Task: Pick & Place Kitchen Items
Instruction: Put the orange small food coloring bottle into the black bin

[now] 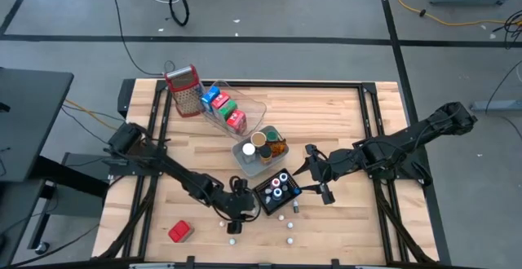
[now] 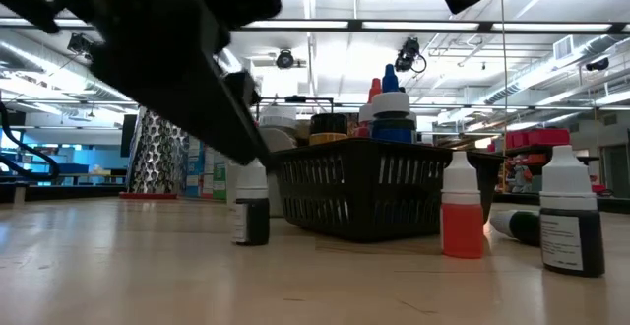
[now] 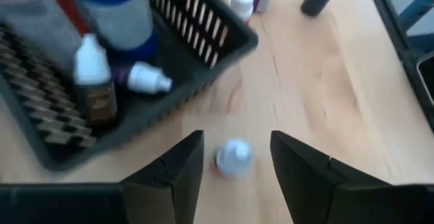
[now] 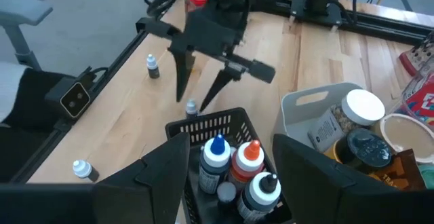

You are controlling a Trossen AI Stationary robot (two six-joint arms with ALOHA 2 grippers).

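Observation:
A small white-capped bottle (image 3: 232,159) stands on the table just outside the near left corner of a black slatted basket (image 1: 263,197). My left gripper (image 3: 236,139) slants down over it, open, one finger on each side and not touching; the right wrist view shows the same (image 4: 192,102). The basket (image 4: 203,125) holds several dropper bottles with blue, orange and black caps. My right gripper (image 4: 230,146) hangs open above the basket's right side, holding nothing.
Loose little bottles stand on the near table (image 1: 232,240), (image 1: 287,239), (image 2: 462,207), (image 2: 571,217). A red carton (image 1: 179,231) lies near left. A grey tray (image 1: 245,165) holds jars, a clear tray (image 1: 259,106) holds cartons, and a grater (image 1: 183,90) stands far left.

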